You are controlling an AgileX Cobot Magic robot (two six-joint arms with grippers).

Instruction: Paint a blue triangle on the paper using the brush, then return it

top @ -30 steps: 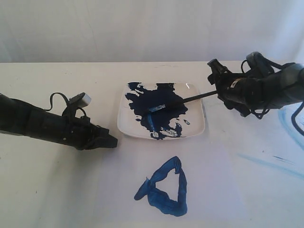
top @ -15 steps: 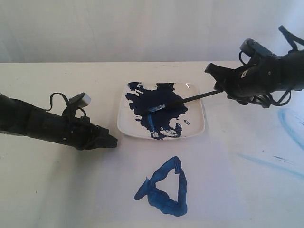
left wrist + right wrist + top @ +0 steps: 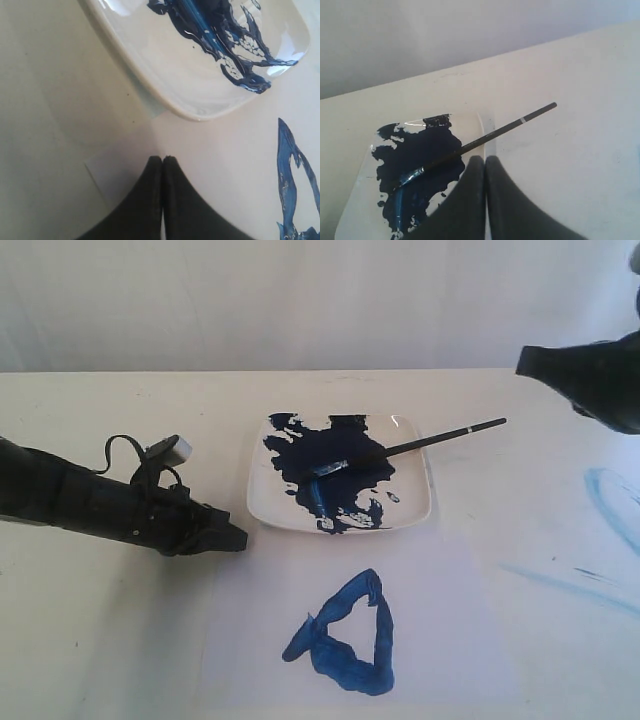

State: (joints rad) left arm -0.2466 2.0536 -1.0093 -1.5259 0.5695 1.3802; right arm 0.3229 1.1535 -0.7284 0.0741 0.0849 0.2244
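Bright, soft, even light washes the cream table (image 3: 100, 640) pale, and shadows are faint. Small white glints sit on the plate (image 3: 420, 505) at its far rim. The exterior view is grainy, and the right gripper (image 3: 527, 362) at the right edge looks blurred

One brush (image 3: 400, 448), one square white plate (image 3: 412, 502), one navy paint splash (image 3: 308, 445), one sheet of paper (image 3: 440, 640) and one blue triangle (image 3: 350, 670). Two tools: the left tool (image 3: 163, 159) and the right tool (image 3: 485, 159). One bench (image 3: 100, 640).
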